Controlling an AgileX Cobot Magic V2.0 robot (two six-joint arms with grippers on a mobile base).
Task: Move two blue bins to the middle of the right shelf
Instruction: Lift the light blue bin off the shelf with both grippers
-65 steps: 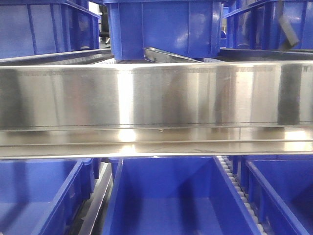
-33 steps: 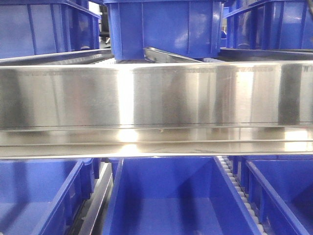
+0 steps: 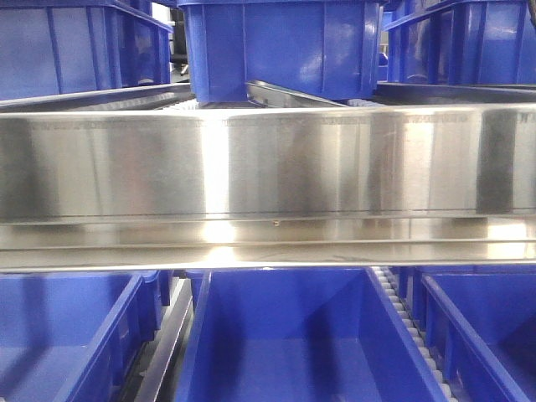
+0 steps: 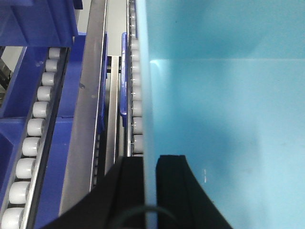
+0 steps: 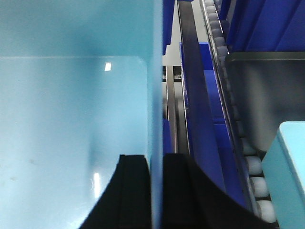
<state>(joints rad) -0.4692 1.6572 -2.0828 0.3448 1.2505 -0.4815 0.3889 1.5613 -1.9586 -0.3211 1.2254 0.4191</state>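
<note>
A pale blue bin (image 4: 224, 119) fills the left wrist view, and my left gripper (image 4: 150, 160) is shut on its left wall, one black finger inside and one outside. In the right wrist view the same kind of pale blue bin (image 5: 71, 119) has my right gripper (image 5: 156, 157) shut on its right wall. The corner of a second pale blue bin (image 5: 286, 162) shows at the lower right, over the rollers. The shiny steel front rail of the right shelf middle (image 3: 268, 163) spans the front view. No gripper or pale bin shows in that view.
Dark blue bins stand above the rail (image 3: 285, 46) and below it (image 3: 285, 335). White roller tracks (image 4: 35, 129) and steel dividers (image 4: 90, 95) run beside the held bin on the left. A dark blue bin wall (image 5: 200, 119) and rollers (image 5: 250, 164) lie close on the right.
A grey tilted part at the upper right of the front view two seconds ago has gone out of sight. The shelf and dark blue bins have not moved.
</note>
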